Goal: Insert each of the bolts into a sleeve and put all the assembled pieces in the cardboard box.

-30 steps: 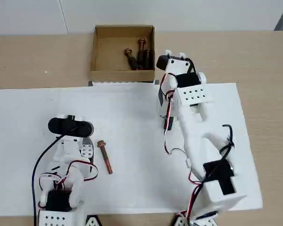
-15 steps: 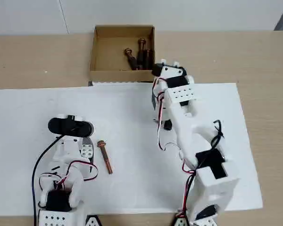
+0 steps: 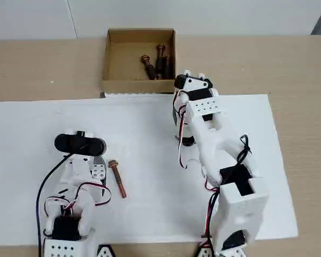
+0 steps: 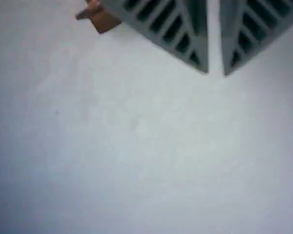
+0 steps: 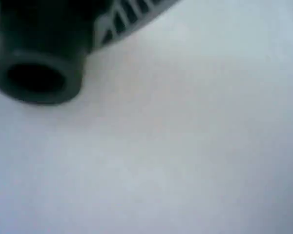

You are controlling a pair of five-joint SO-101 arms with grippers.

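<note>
A white sheet (image 3: 144, 134) was laid just in front of the box (image 3: 123, 59), on the side facing the arms. The right arm (image 3: 214, 139) was stretched across it, with its wrist close to the box's front right corner. The left arm (image 3: 75, 209) was folded far from the box, at the sheet's opposite edge. Assembled pieces (image 3: 158, 61) were gathered against the right wall inside the box, though their number could not be told. One bare bolt (image 3: 118, 179) was left on the sheet, well in front of the box's left half and with its head turned toward the box. The left gripper (image 4: 216, 72) was set just beside that head, farther from the box's middle line. Its fingers were drawn almost together with only a thin slit between them, and nothing was held. The right gripper (image 5: 95, 34) appeared to be clamped on a black sleeve (image 5: 36, 73), which was carried over bare sheet a little in front of the box, its open bore seen end on. The step in hand was judged to be the pairing of this last bolt with the sleeve. For that, the left fingers would need to be parted and closed round the bolt's shank, and the bolt lifted. The sleeve would need to be brought away from the box with its bore lined up to the bolt's tip. Only after insertion could the piece be carried to the box.
</note>
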